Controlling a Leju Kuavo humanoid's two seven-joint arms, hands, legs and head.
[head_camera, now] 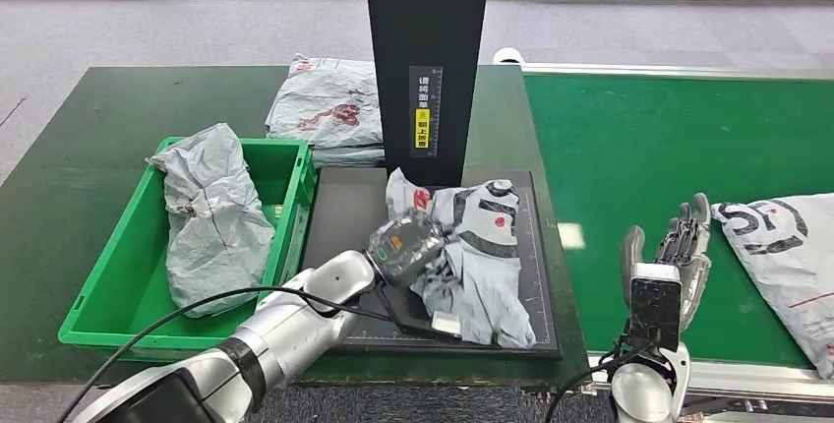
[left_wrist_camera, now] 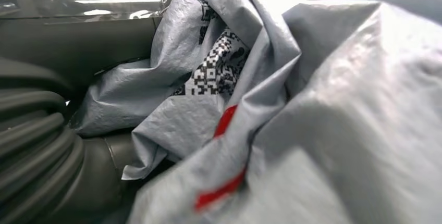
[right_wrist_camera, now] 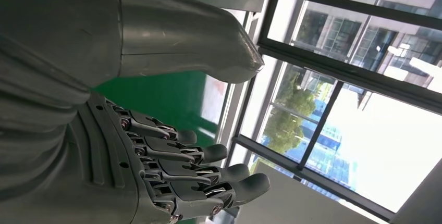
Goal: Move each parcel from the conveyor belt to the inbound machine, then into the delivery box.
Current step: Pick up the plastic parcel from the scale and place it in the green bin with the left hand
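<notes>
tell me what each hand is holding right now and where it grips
The left hand is on the crumpled grey parcel on the black inbound machine platform, at the parcel's near left edge; whether it grips cannot be told. The right hand holds nothing, fingers spread.

Parcel on scanner plate — bin left, belt right.

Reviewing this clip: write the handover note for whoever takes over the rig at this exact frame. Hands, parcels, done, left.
Left hand: on the crumpled grey parcel lying on the inbound machine's black platform; the wrist view shows the bag bunched against the hand, but whether it grips cannot be told.
Right hand: open, raised over the conveyor belt, holding nothing.
Done: one grey parcel lies in the green delivery box.
Left: move the platform parcel into the box, then take the next parcel waiting on the belt.
Other bags lie behind the box.
</notes>
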